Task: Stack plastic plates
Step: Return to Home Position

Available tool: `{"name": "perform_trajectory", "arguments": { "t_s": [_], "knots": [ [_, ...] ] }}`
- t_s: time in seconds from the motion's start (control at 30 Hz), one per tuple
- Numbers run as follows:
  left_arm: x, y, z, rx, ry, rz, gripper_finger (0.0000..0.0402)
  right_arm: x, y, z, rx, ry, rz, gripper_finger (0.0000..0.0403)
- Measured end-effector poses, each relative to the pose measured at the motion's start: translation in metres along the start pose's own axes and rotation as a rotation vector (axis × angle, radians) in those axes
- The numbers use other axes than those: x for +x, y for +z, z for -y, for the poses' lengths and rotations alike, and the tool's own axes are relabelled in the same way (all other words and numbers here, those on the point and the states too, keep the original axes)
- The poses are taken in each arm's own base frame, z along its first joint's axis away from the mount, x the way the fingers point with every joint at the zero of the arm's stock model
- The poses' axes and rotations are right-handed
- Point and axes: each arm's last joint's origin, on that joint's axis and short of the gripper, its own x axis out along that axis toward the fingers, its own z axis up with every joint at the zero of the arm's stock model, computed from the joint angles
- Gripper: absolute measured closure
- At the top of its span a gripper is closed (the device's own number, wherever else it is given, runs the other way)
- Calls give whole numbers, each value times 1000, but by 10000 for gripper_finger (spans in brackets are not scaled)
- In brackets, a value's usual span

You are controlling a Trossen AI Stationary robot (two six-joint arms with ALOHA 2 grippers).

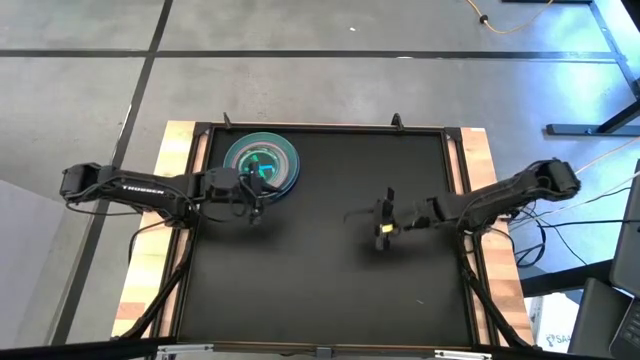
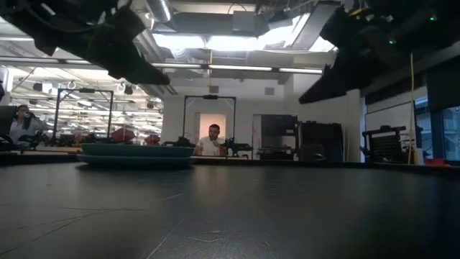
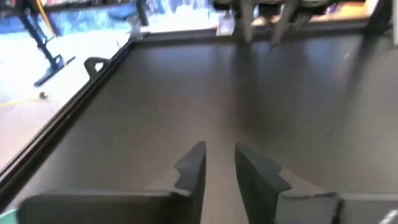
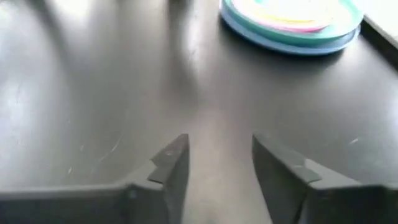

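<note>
Starting at your left gripper (image 1: 254, 203): its two fingers (image 3: 193, 169) stand a narrow gap apart with nothing between them. It hovers over the table just off the six o'clock edge of the pile. Your right gripper (image 1: 383, 222) hangs a little past the table's centre toward three o'clock, its jaws parted wider and likewise empty.

The round plastic plates (image 1: 262, 162) sit as one pile near eleven o'clock on the table. A broad blue disc lies at the bottom with a teal one on it, then smaller pink and yellowish rims above, as the right wrist view shows. I cannot reliably separate the topmost translucent dishes.

Every plate in view is in that pile, so I judge the stacking finished. What is left for you is only to draw both arms back to rest.

The matte black table surface (image 1: 330, 290) is framed by pale wooden rails (image 1: 178, 180). Beyond it, the low view shows a bright workshop with ceiling lights and a seated person (image 2: 213, 141) far behind.
</note>
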Motion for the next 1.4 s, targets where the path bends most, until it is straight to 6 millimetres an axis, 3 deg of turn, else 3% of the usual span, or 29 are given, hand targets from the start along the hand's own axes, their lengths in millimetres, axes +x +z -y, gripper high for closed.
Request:
{"name": "perform_trajectory", "arguments": {
  "t_s": [0.2, 0.33, 0.6, 0.93, 1.2, 1.4],
  "knots": [
    [-13, -18, 3, -32, -52, 146, 388, -18, -8, 32, 50, 2, 104, 344],
    [-24, -34, 3, -63, -54, 219, 394, -34, -23, 45, 87, -3, 208, 396],
    [-43, -54, 3, -122, -39, 335, 389, -59, -54, 55, 153, -5, 388, 382],
    [-56, -51, 3, -152, -49, 415, 389, -80, -76, 55, 187, 19, 560, 400],
    [-64, -64, 2, -250, -21, 317, 388, -88, -90, 56, 213, 4, 488, 398],
    [-74, -67, 2, -324, -38, 340, 388, -96, -90, 58, 229, -63, 548, 398]
  ]
}}
